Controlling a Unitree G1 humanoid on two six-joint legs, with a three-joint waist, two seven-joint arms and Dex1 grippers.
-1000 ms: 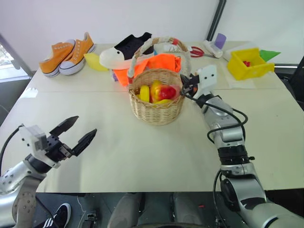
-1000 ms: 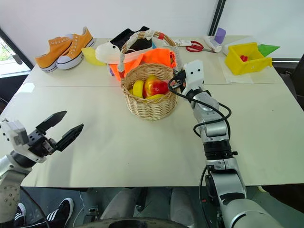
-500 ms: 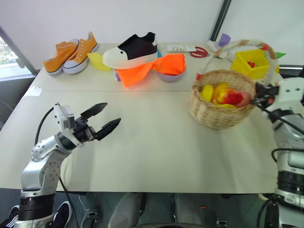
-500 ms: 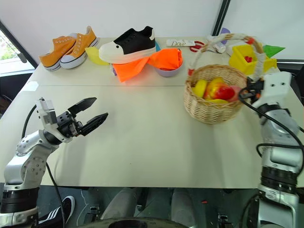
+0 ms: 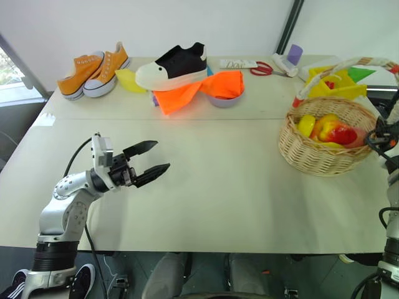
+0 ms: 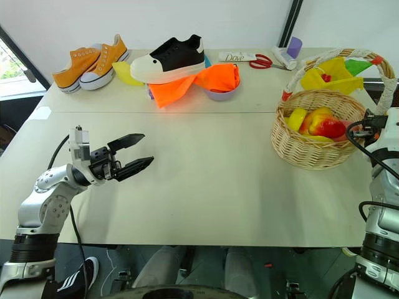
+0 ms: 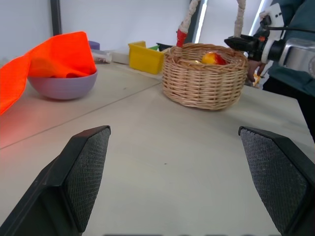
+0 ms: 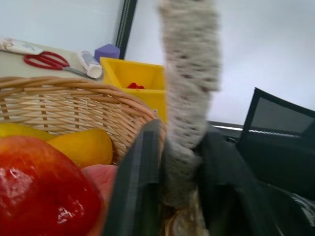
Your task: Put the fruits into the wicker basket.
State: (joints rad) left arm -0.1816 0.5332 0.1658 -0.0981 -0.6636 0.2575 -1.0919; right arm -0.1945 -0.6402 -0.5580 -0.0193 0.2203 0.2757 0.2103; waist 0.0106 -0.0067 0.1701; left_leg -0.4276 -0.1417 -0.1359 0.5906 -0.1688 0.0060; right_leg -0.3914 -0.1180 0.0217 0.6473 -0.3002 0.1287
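The wicker basket stands at the table's right side with its white-wrapped handle arching over it. Inside lie the fruits: yellow ones, a red-orange one and a pink one. My right gripper sits at the basket's right rim, one finger on each side of the handle's foot and pressed against it. My left gripper hovers open over the table's left half, far from the basket, with nothing between its fingers.
Orange sneakers, a black shoe, an orange cloth over a purple bowl and red scissors line the far side. A yellow box stands just behind the basket. The table's right edge is close to the basket.
The basket, gripped at its handle by my right gripper, has travelled from the table's middle to its right side. My left gripper has swung in toward the table's centre, still open.
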